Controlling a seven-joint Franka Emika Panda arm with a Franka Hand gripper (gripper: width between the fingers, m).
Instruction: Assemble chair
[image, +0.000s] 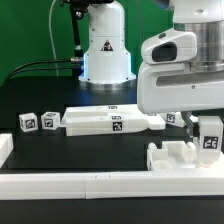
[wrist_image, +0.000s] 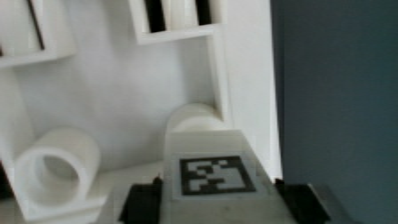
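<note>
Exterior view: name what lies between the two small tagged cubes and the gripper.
In the exterior view, a long tagged slab lies between the cubes and the gripper, with a small white piece at its gripper-side end.

A tagged white piece (image: 210, 142) is seen between the gripper (image: 208, 133)'s fingers, close by the notched block (image: 180, 158); a long slab (image: 105, 122) is laid toward the exterior view's left.

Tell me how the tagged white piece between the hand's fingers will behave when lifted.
The tagged piece looks like hard moulded plastic, so it is probably stiff and light. Its smooth sides could slip a little in the hand. Its flat faces suggest it will not roll.
</note>
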